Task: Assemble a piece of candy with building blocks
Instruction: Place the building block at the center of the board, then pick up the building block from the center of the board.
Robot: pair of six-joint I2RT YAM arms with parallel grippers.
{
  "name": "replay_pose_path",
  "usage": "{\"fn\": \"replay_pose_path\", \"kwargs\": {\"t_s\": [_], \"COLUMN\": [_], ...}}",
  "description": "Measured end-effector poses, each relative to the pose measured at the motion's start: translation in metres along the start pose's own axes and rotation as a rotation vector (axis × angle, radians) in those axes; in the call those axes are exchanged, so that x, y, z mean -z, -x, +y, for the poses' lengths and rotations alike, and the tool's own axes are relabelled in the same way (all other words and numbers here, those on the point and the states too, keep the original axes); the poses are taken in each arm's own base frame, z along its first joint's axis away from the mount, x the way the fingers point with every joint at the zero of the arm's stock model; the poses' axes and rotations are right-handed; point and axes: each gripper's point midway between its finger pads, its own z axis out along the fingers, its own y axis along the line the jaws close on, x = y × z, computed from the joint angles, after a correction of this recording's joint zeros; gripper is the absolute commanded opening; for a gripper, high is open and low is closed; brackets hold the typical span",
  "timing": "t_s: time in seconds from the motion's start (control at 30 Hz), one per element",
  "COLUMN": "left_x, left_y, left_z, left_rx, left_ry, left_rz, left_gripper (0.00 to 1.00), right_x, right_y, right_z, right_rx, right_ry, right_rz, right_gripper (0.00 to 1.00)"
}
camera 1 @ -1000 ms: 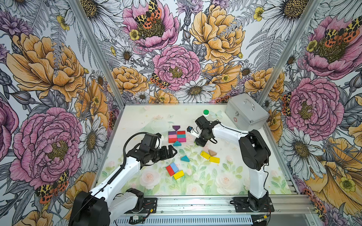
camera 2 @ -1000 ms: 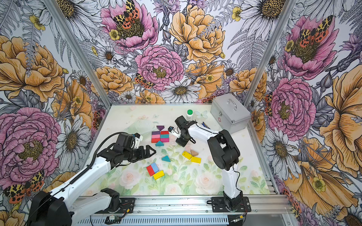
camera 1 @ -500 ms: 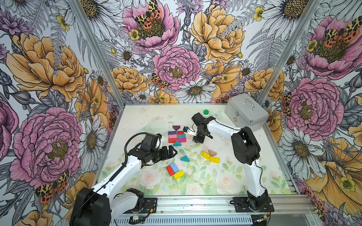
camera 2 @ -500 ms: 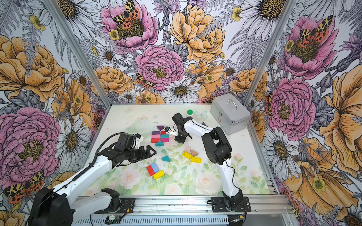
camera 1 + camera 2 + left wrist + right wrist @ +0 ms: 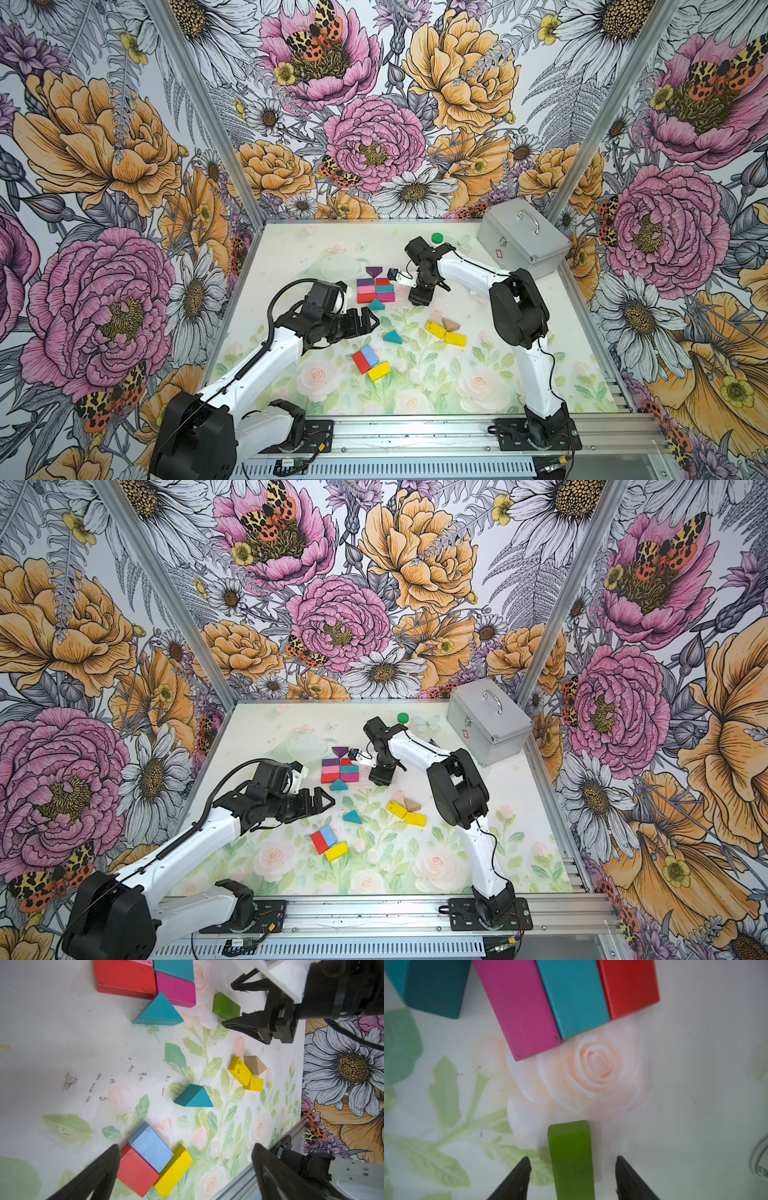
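The building blocks form a tight cluster (image 5: 375,289) of purple, pink, red, teal and magenta rectangles, with a purple triangle (image 5: 374,271) behind it and a teal triangle (image 5: 376,305) in front. My right gripper (image 5: 572,1159) points down just right of the cluster and is open. A green block (image 5: 570,1147) lies on the mat between its fingers, with a gap on each side. The green block (image 5: 225,1005) also shows in the left wrist view; the arm hides it in both top views. My left gripper (image 5: 370,322) hovers open and empty, left of a loose teal triangle (image 5: 392,336).
Two yellow blocks (image 5: 435,329) and a tan one (image 5: 451,324) lie right of centre. A red, light blue and yellow group (image 5: 368,361) sits nearer the front. A silver case (image 5: 521,241) and a green-capped bottle (image 5: 436,237) stand at the back right.
My right gripper moved left toward the cluster, and its open jaws are now around the green block. The left arm has moved slightly.
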Motion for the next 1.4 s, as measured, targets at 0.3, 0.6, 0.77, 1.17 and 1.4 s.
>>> {"fn": "replay_pose_path", "kwargs": {"t_s": [0.3, 0.6, 0.77, 1.17, 1.4], "left_x": [-0.001, -0.005, -0.001, -0.004, -0.010], "left_y": [-0.007, -0.032, -0.036, -0.039, -0.039], "left_z": [-0.035, -0.052, -0.057, -0.056, -0.050], "left_rx": [-0.116, -0.209, -0.226, -0.210, -0.200], "left_ry": [-0.037, -0.064, -0.081, -0.068, -0.040], "left_rz": [0.005, 0.051, 0.043, 0.053, 0.064], "left_gripper": [0.99, 0.99, 0.99, 0.99, 0.99], "right_x": [0.050, 0.060, 0.037, 0.010, 0.008], "right_y": [-0.013, -0.044, -0.053, -0.068, -0.076], "right_z": [0.034, 0.090, 0.097, 0.086, 0.083], "right_rx": [-0.166, -0.278, -0.300, -0.308, -0.297], "right_ry": [0.034, 0.075, 0.101, 0.049, 0.021], "right_rz": [-0.108, -0.116, -0.051, 0.054, 0.082], "right_gripper": [0.72, 0.73, 0.73, 0.54, 0.33]}}
